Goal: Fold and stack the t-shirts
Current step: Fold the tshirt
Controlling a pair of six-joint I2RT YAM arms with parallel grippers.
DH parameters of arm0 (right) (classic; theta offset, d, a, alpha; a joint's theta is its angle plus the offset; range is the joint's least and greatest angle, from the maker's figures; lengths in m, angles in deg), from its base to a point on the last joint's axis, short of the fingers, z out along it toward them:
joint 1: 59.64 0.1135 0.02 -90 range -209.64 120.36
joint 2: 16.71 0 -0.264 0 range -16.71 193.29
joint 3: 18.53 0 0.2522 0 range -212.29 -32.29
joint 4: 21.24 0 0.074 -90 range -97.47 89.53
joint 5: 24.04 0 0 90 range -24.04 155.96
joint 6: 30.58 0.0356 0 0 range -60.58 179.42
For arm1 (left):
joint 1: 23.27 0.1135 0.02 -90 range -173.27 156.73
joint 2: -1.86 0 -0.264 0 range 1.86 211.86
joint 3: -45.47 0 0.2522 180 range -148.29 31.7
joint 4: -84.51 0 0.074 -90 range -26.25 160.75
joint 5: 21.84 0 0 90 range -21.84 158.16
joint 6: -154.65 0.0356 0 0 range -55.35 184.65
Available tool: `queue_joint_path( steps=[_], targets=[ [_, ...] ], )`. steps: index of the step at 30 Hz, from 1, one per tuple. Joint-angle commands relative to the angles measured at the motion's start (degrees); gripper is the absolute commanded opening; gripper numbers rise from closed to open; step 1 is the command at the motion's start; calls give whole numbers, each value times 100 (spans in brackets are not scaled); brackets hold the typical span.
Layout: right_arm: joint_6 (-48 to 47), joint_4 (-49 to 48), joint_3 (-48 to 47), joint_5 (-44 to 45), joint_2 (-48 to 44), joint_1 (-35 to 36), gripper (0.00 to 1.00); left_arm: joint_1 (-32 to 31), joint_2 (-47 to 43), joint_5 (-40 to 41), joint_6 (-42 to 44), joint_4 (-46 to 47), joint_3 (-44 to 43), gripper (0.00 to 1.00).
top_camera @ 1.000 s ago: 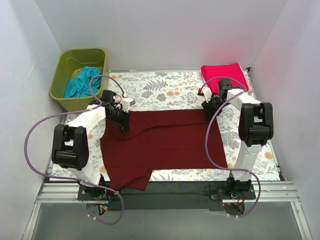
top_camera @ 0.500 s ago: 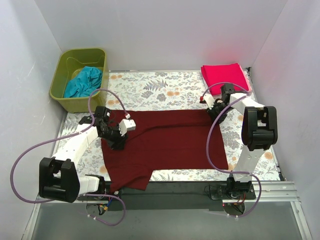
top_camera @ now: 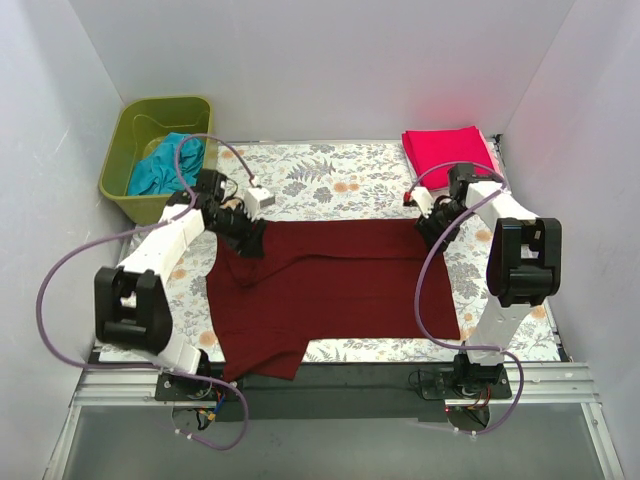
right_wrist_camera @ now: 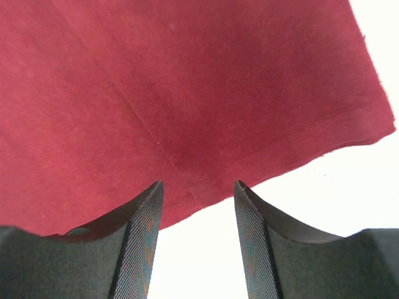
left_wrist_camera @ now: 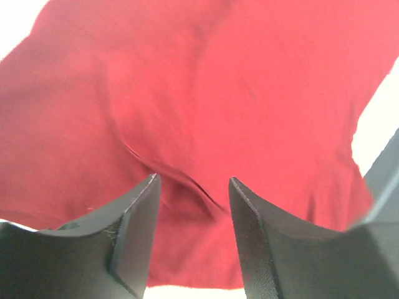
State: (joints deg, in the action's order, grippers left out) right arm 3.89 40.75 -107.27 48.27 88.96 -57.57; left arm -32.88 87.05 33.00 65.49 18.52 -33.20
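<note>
As the top view shows, the dark maroon t-shirt [top_camera: 330, 285] lies spread out flat on the table [top_camera: 320, 170], covering its middle, and its near left part reaches the near edge. The left end effector [top_camera: 246, 236] is over the far left corner of this shirt, and the right end effector [top_camera: 430, 222] is down at the far right corner, so the far edge of the shirt runs between the two.

In the left wrist view, the left end effector [left_wrist_camera: 192, 187] has its jaws apart. The maroon cloth fills the view beyond them, and a small wrinkle of it sits just between the two tips. I cannot tell if the tips touch the cloth.

In the right wrist view, the right end effector [right_wrist_camera: 198, 190] also has its jaws spread. The stitched hem of the shirt crosses just in front of the gap, with cloth on the far side and bright table on the near side.

The pink-red t-shirt [top_camera: 450, 152] lies folded at the far right corner of the table, behind the right end effector. The teal t-shirt [top_camera: 165, 165] lies crumpled inside the green bin [top_camera: 135, 140] at the far left.
</note>
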Motion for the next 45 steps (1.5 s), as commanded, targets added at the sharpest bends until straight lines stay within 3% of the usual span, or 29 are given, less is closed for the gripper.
queue_joint_path(
  steps=[1, 7, 16, 24, 28, 30, 31, 34, 40, 45],
  targets=[
    [-170, 477, -482, -480, -310, -66, 56, -24, 750, 17, -1779, 696, -637, 48],
    [235, 626, -974, -630, -90, -75, 52, -85, 1869, 694, -2097, 503, -1217, 53],
    [455, 635, -1159, -753, 121, -84, 51, -261, 2195, 1204, -2035, 679, -963, 48],
    [429, 627, -1159, -639, 138, -119, 50, -375, 1467, 537, -1351, 293, -550, 3],
    [429, 635, -1168, -639, 182, -136, 50, -498, 790, 176, -623, -76, -68, 0],
    [420, 635, -1133, -665, 200, -145, 50, -638, 316, 9, -349, -200, 126, 9],
    [420, 635, -1124, -683, 209, -136, 50, -726, 166, -17, -104, -322, 345, 30],
    [420, 635, -1150, -709, 270, -145, 50, -981, -177, -132, 284, -621, 609, 60],
    [578, 635, -1335, -744, 393, -136, 49, -973, -116, -9, -39, -563, 383, 60],
    [999, 521, -1624, -736, 604, -66, 43, -298, 305, 253, -1479, 457, -153, 52]
  ],
)
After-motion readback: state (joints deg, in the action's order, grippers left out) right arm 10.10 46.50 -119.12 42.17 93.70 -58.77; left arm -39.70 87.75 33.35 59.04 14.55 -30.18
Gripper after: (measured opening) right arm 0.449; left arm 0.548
